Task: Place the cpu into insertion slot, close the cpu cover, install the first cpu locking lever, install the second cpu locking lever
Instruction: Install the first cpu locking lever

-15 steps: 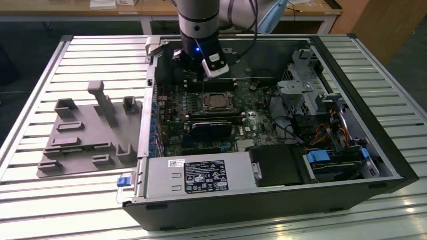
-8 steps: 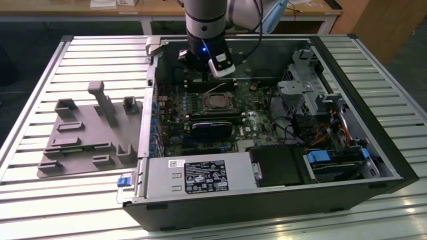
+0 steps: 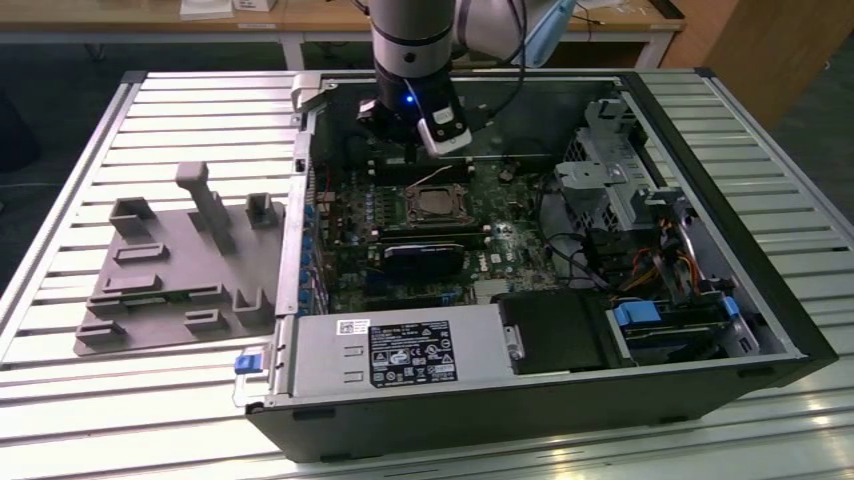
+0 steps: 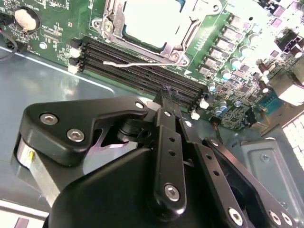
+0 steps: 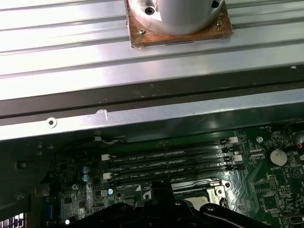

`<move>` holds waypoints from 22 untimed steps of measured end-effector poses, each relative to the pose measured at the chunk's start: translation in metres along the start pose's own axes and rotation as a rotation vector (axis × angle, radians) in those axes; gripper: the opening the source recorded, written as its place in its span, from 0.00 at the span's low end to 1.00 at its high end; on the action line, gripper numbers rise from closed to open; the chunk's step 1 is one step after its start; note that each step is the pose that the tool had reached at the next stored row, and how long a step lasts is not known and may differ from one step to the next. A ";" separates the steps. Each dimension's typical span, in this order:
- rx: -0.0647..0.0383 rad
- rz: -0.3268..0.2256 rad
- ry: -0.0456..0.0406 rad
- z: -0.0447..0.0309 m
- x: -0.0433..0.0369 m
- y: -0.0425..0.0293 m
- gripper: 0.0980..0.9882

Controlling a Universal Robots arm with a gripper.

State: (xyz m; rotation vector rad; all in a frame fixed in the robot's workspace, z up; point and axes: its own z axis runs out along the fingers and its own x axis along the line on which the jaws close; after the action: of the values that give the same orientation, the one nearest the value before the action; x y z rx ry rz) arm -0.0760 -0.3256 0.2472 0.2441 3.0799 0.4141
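Hand (image 4: 165,93) pinched narrow, empty, near memory slots (image 4: 118,59). Cpu (image 4: 152,19) seated, cpu cover (image 4: 113,16) down. 1 locking lever (image 4: 135,62) juts over slots.

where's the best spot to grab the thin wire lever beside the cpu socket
Likely the free hooked end of the locking lever, out over the memory slots, far from its hinge at the socket corner. Come from above and pinch across the thin wire, which runs alongside the slots.

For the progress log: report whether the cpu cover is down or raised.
Down: in the second wrist view the cpu cover lies flat, framing the cpu.
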 end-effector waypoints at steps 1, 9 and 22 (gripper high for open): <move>0.000 0.000 -0.0006 0.0008 0.0000 -0.0003 0.00; -0.003 -0.006 -0.0199 0.0087 -0.0004 -0.0025 0.00; -0.005 -0.008 -0.0307 0.0175 -0.0206 -0.0015 0.00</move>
State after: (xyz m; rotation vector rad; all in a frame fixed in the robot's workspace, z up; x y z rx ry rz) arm -0.0550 -0.3257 0.2301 0.2350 3.0484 0.4136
